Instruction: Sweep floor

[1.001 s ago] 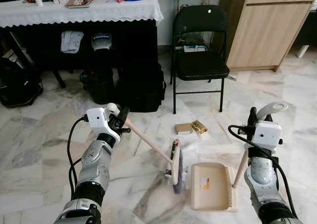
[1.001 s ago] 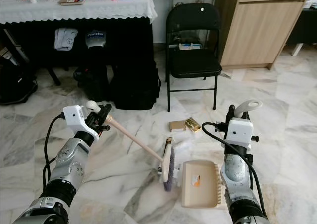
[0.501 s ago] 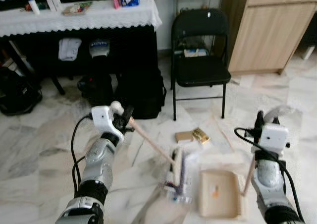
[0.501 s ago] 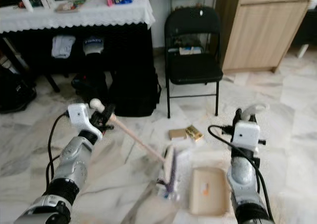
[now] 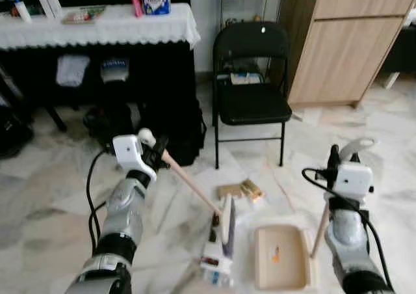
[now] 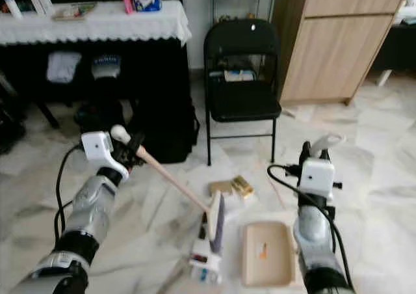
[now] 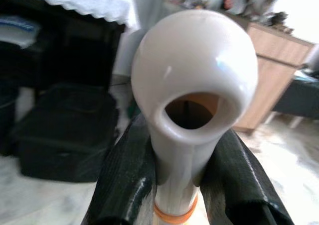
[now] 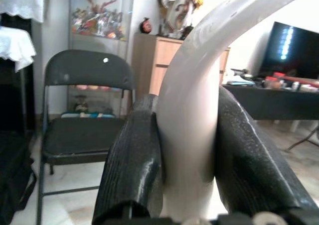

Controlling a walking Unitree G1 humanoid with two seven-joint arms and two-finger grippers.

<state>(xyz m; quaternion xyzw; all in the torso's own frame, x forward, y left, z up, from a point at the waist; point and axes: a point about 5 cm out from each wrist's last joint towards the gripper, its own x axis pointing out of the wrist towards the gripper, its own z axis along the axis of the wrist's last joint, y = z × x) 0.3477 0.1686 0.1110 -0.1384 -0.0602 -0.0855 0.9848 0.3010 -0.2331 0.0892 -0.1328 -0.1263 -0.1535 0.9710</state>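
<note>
With left end effector (image 5: pixel 158 153) clamped on broom (image 5: pixel 224 224) handle and right end effector (image 5: pixel 333 156) clamped on dustpan (image 5: pixel 278 258) handle, brush angles toward pan to push wrappers (image 5: pixel 239 190) in.

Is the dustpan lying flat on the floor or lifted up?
Flat on the floor: the dustpan rests on the marble floor, its handle upright in the right gripper.

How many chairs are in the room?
1: a black folding chair stands against the wall, between the cloth-covered table and the wooden cabinet. Others may be outside the picture.
</note>
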